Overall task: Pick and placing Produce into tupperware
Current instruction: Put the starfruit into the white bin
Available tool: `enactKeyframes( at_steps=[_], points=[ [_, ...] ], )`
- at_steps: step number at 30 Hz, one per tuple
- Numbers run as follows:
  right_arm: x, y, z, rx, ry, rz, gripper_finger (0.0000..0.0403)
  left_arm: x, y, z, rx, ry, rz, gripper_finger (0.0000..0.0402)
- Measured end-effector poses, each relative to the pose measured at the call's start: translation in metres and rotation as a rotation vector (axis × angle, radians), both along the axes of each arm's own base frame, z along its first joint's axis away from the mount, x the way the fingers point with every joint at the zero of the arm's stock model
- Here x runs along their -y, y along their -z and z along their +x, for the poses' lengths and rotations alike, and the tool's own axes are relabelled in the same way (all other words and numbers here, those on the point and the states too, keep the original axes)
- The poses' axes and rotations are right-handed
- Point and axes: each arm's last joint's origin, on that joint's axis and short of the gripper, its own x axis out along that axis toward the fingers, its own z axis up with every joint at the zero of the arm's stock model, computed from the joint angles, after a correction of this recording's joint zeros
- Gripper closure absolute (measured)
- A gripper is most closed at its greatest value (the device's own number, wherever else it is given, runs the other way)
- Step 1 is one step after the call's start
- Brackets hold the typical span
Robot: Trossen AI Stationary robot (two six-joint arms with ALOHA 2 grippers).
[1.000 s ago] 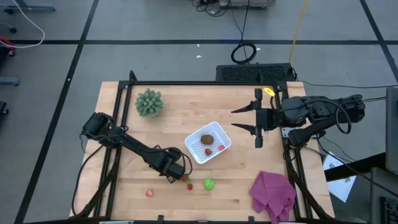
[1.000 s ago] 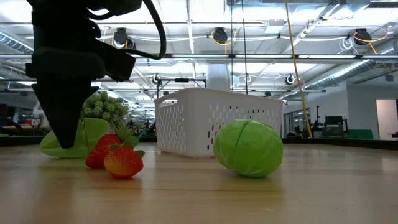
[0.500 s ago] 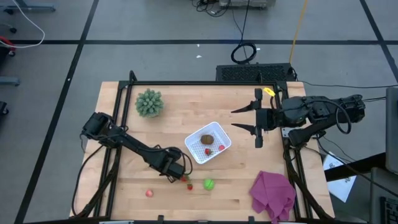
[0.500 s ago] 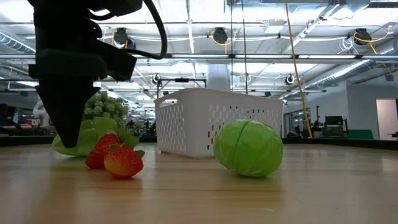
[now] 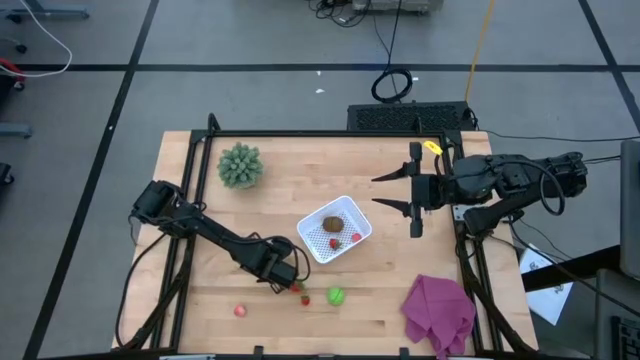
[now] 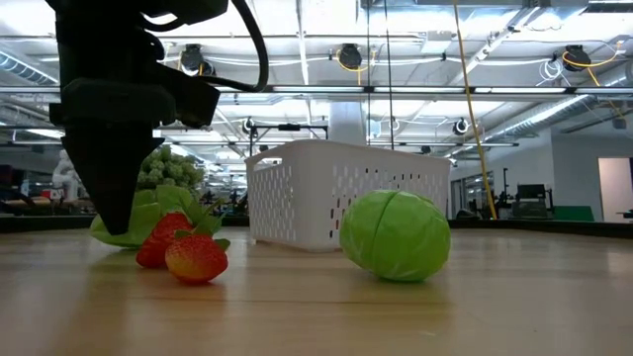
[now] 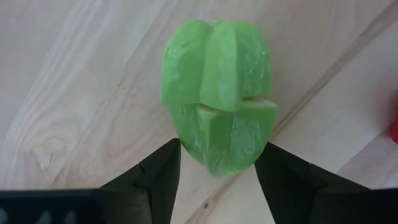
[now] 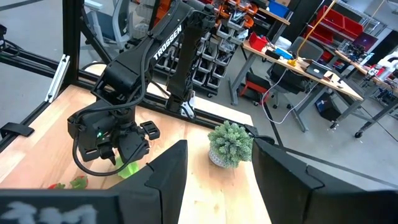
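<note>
Our left gripper (image 7: 216, 177) is low over the table's near edge, at about 7 o'clock from the tub (image 5: 334, 229), and its fingers pinch a light green leafy piece (image 7: 216, 102) between them. In the low view the same piece (image 6: 153, 213) still rests on the wood, directly behind two strawberries (image 6: 188, 247). We judge the lift has not yet begun, so the job now is a clean carry.

We should rise straight up first, because the strawberries lie just beside the leafy piece and a sideways drag would knock them. The grip sits on the narrow lower end of the piece, so we keep the squeeze steady and move slowly to stop it pivoting out.

Then we travel toward 1 o'clock until we are over the middle of the tub, which already holds a brown round piece (image 5: 332, 223) and some red ones. We lower inside its walls before letting go, so nothing bounces over the rim.

The round green ball (image 5: 336, 296) and a pink-red ball (image 5: 240, 311) wait on the wood. Our right gripper (image 5: 412, 190) rests spread at 2 o'clock from the tub, well clear.
</note>
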Motion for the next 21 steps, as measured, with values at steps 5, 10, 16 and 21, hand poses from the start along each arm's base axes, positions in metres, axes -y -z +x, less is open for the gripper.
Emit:
enactKeyframes(
  at_steps=[5, 10, 16, 21],
  points=[
    [0.0000, 0.0000, 0.0000, 0.000, 0.000, 0.000, 0.0232, -0.0005, -0.0001, -0.0001, 0.001, 0.011, 0.014, 0.0199],
    [0.0000, -0.0001, -0.0001, 0.000, 0.000, 0.000, 0.0232, -0.0003, 0.0000, 0.0000, 0.002, 0.006, 0.011, 0.0187],
    [0.0000, 0.0000, 0.0000, 0.000, 0.000, 0.000, 0.0232, -0.0002, 0.0000, 0.0000, 0.001, 0.005, 0.007, 0.0145],
    [0.0000, 0.0000, 0.0000, 0.000, 0.000, 0.000, 0.0232, -0.0003, 0.0000, 0.0001, 0.003, 0.006, 0.009, 0.0105]
  ],
)
